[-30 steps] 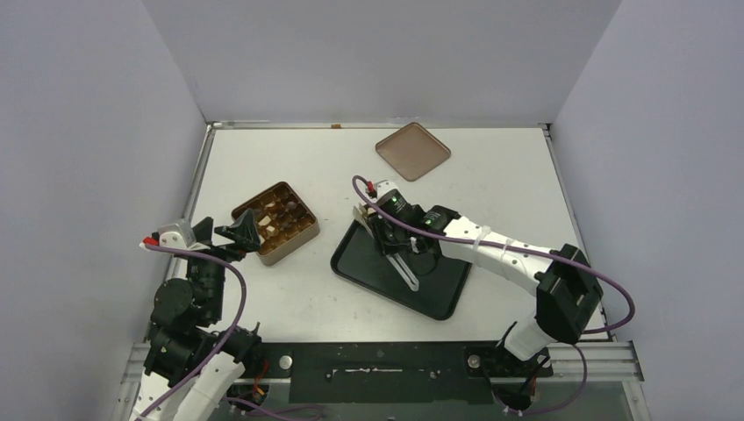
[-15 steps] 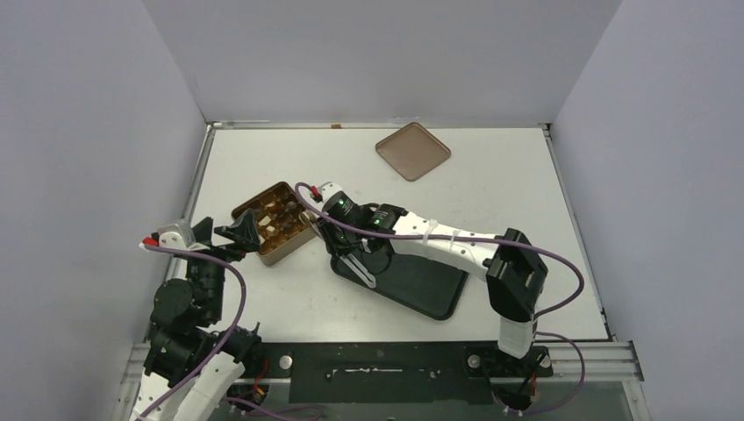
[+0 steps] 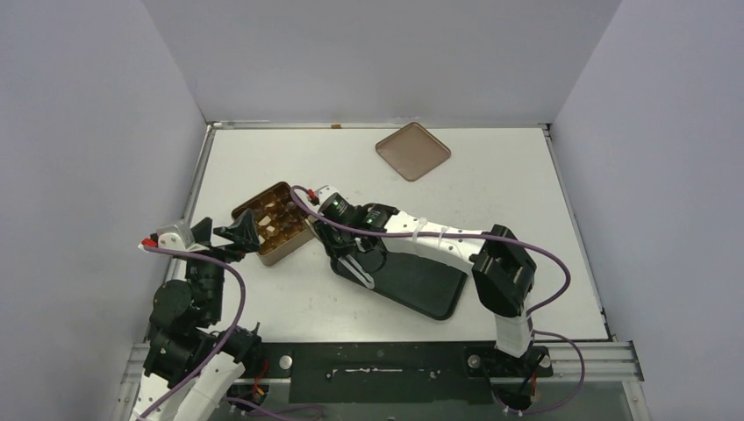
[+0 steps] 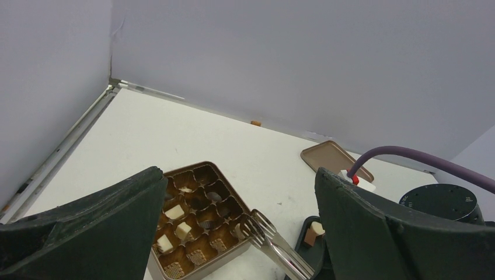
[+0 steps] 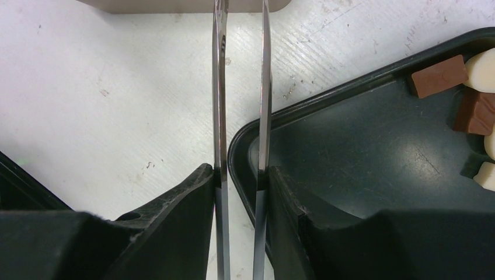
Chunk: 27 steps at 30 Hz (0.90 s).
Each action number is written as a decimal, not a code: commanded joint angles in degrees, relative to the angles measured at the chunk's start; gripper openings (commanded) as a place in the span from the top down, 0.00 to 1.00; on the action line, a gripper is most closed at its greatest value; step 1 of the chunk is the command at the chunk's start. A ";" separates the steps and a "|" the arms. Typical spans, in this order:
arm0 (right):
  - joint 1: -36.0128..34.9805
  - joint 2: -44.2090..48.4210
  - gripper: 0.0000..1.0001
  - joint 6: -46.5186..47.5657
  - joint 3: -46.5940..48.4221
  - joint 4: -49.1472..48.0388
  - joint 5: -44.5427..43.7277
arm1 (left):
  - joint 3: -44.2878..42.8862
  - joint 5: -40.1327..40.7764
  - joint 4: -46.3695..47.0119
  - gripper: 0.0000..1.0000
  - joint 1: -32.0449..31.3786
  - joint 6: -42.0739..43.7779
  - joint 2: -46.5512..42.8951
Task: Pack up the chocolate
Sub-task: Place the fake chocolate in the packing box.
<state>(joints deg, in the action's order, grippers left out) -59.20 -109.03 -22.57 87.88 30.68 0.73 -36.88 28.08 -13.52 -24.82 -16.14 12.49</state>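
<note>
The gold-brown tin [image 3: 274, 222] sits left of centre; in the left wrist view [image 4: 198, 216] its cells hold several cream [image 4: 175, 212] and dark [image 4: 211, 196] chocolate pieces. More chocolate lies on the black tray [image 3: 412, 282]: brown [image 5: 439, 76] and cream [image 5: 481, 64] pieces at its far edge. My right gripper [image 3: 340, 241] [image 5: 240, 175] is shut on metal tongs [image 5: 240, 87], whose forked tips [image 4: 274, 236] reach over the tin's near-right corner cell. I cannot tell if they grip a piece. My left gripper [image 3: 239, 232] [image 4: 239, 175] is open and empty beside the tin's left side.
The flat brown lid [image 3: 412, 151] lies at the back of the table, also in the left wrist view [image 4: 334, 157]. Purple-grey walls enclose the table on three sides. The right arm stretches across the tray.
My right gripper has carried the tongs leftward from over the tray to the tin's right edge. The left arm has not moved.
</note>
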 commanded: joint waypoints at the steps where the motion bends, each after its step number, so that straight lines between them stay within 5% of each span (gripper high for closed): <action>1: 0.22 1.51 0.64 0.59 2.89 -1.50 -0.25 | -0.35 0.14 1.65 0.03 -0.29 0.50 -0.28; 17: 0.83 6.72 0.65 0.46 2.13 -0.18 -1.91 | -0.25 -0.11 1.82 0.03 -0.67 0.51 0.32; 27: 4.67 16.28 0.65 -0.82 -6.32 0.61 -3.69 | 0.10 -0.81 2.18 0.03 -0.93 0.43 0.68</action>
<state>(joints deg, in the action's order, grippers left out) -56.53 -98.61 -22.57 84.97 32.25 -0.47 -36.88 28.01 -13.50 -25.47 -16.05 12.51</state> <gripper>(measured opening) 0.353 0.974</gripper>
